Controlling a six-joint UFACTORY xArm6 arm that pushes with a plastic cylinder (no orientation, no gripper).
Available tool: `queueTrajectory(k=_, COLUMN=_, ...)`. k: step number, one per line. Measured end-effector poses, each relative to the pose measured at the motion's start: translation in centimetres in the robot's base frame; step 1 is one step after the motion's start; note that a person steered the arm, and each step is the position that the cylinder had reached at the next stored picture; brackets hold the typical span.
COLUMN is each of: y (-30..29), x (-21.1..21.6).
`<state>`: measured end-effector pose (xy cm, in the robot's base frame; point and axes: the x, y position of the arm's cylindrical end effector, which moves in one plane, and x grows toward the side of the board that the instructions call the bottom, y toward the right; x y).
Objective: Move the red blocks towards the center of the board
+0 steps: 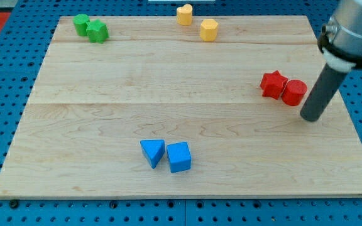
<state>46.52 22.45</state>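
Two red blocks sit side by side near the board's right edge: a red star-shaped block (273, 83) and, touching it on its right, a red rounded block (294, 92). My tip (311, 117) rests on the board just right of and below the red rounded block, a small gap apart from it. The dark rod rises from the tip towards the view's upper right.
Two green blocks (90, 28) lie at the top left corner. Two yellow blocks (185, 14) (208, 29) lie at the top middle. A blue triangle (153, 152) and a blue cube (179, 157) sit at the bottom middle. The wooden board (168, 81) lies on a blue pegboard.
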Motion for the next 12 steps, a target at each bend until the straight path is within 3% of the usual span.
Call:
queueTrajectory(k=2, y=-0.8, x=-1.7)
queueTrajectory(k=3, y=-6.8, x=-10.3)
queueTrajectory(k=4, y=-8.9, x=-13.0)
queueTrajectory(k=6, y=-2.8, x=-15.4)
queueTrajectory(k=7, y=-0.5, x=-11.9)
queueTrajectory(k=8, y=3.8, x=-15.7)
queueTrajectory(k=9, y=1.3, x=-20.9)
queueTrajectory(k=10, y=-5.3, x=-12.6)
queueTrajectory(k=11, y=-9.1, x=-9.8)
queueTrajectory(k=12, y=-2.5, x=-13.2)
